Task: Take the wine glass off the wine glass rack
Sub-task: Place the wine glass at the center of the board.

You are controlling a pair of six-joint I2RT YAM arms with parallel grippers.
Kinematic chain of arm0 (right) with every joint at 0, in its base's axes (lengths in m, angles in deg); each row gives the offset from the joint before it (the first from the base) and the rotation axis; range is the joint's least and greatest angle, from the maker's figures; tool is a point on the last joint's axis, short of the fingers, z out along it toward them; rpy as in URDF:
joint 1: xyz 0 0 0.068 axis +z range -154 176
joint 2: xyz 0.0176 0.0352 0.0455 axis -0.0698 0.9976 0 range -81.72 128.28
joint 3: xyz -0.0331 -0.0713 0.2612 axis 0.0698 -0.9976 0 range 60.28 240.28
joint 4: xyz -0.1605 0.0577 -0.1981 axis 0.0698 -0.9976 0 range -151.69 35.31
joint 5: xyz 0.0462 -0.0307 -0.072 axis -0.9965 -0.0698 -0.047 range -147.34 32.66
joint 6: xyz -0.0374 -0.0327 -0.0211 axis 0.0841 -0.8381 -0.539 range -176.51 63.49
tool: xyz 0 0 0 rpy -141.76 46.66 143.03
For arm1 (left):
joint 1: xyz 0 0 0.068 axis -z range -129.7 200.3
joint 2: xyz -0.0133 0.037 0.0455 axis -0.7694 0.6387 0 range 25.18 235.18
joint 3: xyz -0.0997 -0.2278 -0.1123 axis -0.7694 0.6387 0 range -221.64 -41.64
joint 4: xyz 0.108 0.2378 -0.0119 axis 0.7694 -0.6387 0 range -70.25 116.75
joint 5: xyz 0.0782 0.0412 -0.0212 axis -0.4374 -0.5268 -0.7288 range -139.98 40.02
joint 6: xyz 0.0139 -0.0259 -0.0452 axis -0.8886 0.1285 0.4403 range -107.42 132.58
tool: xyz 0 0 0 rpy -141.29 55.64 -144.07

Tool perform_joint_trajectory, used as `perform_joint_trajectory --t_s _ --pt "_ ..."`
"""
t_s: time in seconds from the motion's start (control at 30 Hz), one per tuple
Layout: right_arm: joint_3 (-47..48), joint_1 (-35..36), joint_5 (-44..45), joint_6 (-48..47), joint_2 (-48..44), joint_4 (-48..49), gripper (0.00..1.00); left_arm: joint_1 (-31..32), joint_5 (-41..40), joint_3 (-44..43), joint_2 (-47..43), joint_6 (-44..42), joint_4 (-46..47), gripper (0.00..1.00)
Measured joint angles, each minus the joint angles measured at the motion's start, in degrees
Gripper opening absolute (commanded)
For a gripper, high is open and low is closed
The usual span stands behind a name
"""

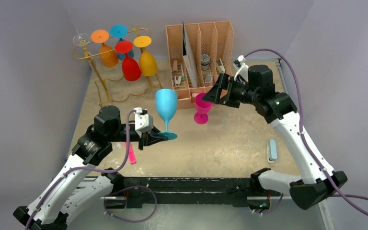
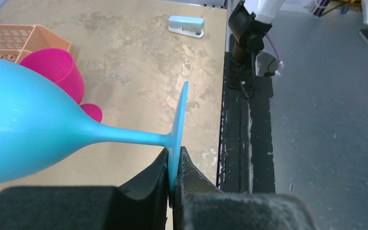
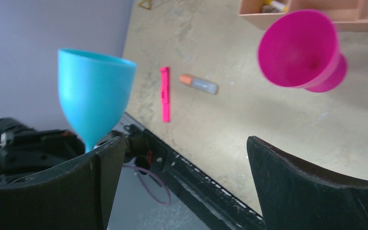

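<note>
My left gripper [image 1: 157, 138] is shut on the foot of a light blue wine glass [image 1: 166, 106], which is held upright above the table's middle; in the left wrist view the jaws pinch the thin foot disc [image 2: 177, 139]. The gold wire rack [image 1: 98, 72] stands at the back left with several glasses hanging upside down: orange [image 1: 108, 53], red [image 1: 130, 66], yellow [image 1: 147, 61], a blue one behind [image 1: 119, 32] and a clear one [image 1: 80, 39]. My right gripper [image 1: 212, 94] is open and empty, beside a magenta glass [image 1: 202, 106] standing on the table.
A peach plastic desk organiser [image 1: 199, 57] stands at the back centre. A pink marker [image 1: 132, 154] lies near my left arm; a light blue stapler [image 1: 271, 150] lies at the front right. A grey-and-orange marker [image 3: 199, 84] shows in the right wrist view.
</note>
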Motion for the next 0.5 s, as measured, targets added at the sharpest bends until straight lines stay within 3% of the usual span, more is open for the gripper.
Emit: perform_joint_trajectory --t_s 0.17,0.37,0.5 --pt "-6.1 0.0 -8.5 4.3 -3.4 8.7 0.96 0.0 -0.1 0.1 -0.4 -6.0 -3.7 0.0" --pt "-3.5 0.0 -19.3 4.8 1.6 12.9 0.86 0.0 2.8 0.0 0.8 -10.5 -6.2 0.0" --pt "-3.1 0.0 -24.9 7.4 4.9 17.5 0.86 0.0 5.0 0.0 2.0 -13.9 -8.4 0.0"
